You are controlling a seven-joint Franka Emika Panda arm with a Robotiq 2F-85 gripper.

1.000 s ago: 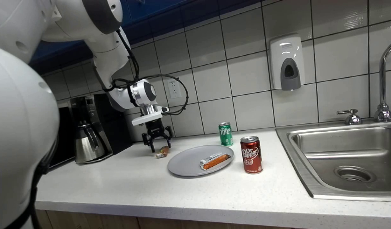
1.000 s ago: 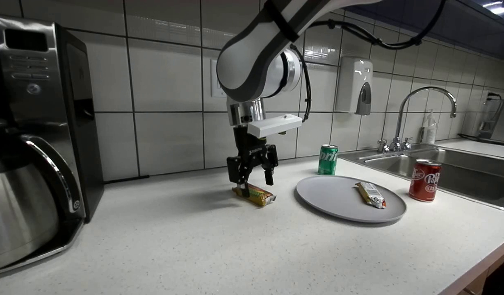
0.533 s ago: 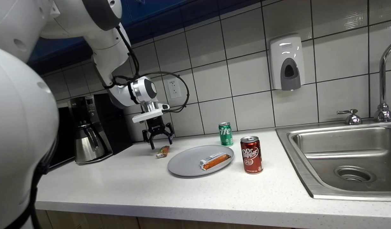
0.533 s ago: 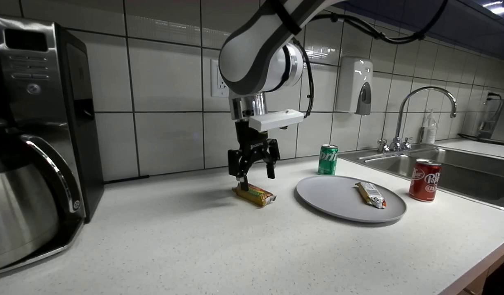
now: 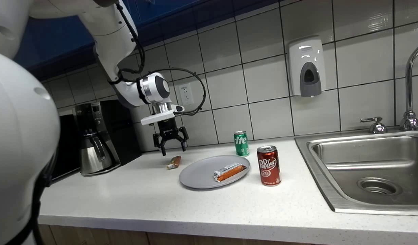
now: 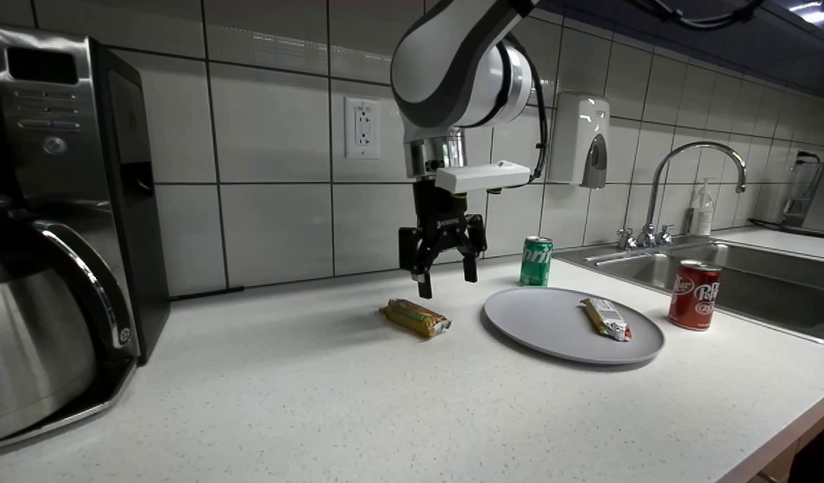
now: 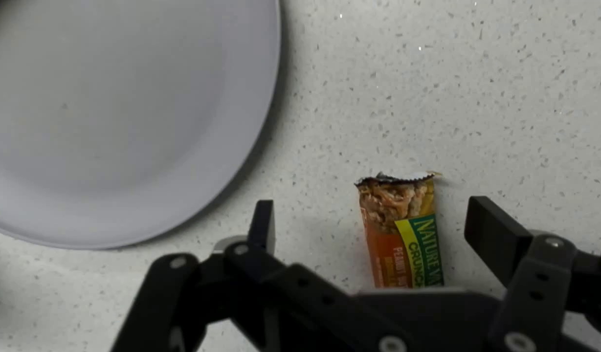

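My tool [image 6: 448, 285], spread and empty, hangs above the bar [image 6: 415, 318] beside the plate [image 6: 532, 323]; likely between grips, next grasp calling for centring, then lowering.

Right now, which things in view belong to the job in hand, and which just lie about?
Likely in the job: gripper, wrapped bar nearest it.

Seemingly lying about: plate, second bar on it, green can, Dr Pepper can, coffee maker.

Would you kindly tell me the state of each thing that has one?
Gripper: open, holding nothing
Wrapped bar: lying on counter, ungripped
Gray plate: resting flat
Second bar: lying on plate
Sprite can: upright
Dr Pepper can: upright
Carafe: seated in coffee maker
Faucet: no water running
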